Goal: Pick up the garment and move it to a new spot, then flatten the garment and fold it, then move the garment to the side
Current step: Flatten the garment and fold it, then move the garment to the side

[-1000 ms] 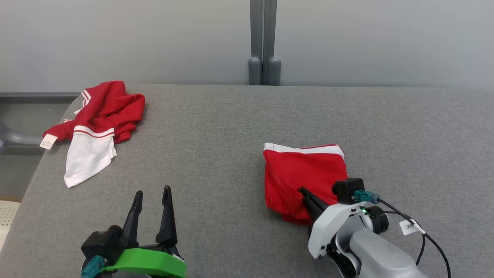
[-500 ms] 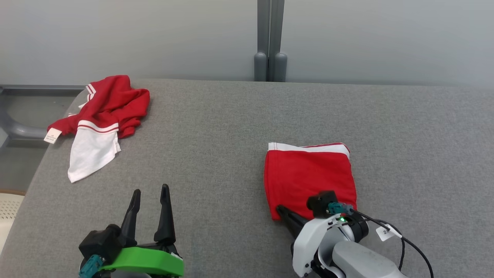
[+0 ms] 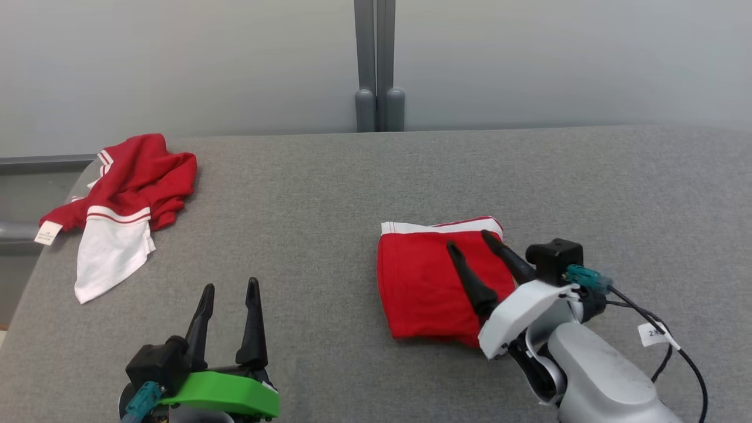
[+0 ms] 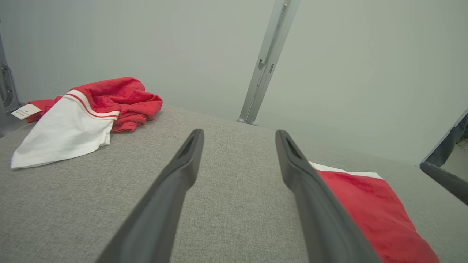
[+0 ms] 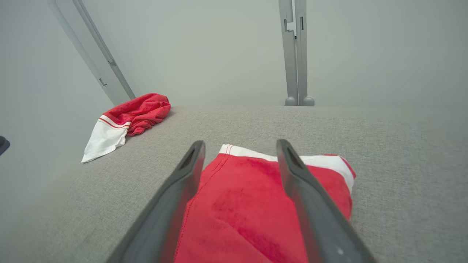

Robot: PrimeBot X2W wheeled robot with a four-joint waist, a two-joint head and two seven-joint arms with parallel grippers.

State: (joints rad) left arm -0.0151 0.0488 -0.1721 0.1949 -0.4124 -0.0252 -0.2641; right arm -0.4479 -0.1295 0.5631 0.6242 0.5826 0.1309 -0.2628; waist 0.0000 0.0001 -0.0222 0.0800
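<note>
The left gripper (image 3: 231, 285) has long black fingers on a bright green mount (image 3: 223, 395), while the right gripper (image 3: 468, 239) wears a white shell (image 3: 520, 308), teal plug (image 3: 584, 276) and tagged black cable (image 3: 696, 373).

Light: bright, even, diffuse; source dir can't tell.
Shadows: weak; thin dark edge under folded garment (image 3: 423, 282) on near side, head view.
Focus: head view sharp thru-out; wrist views go soft on fingers (image 4: 164, 204) twd bottom edge.
Distortion: wide-angle in wrist views; wall post (image 4: 268, 62) leans.
Colour: reds saturated, wall greenish-grey.
</note>
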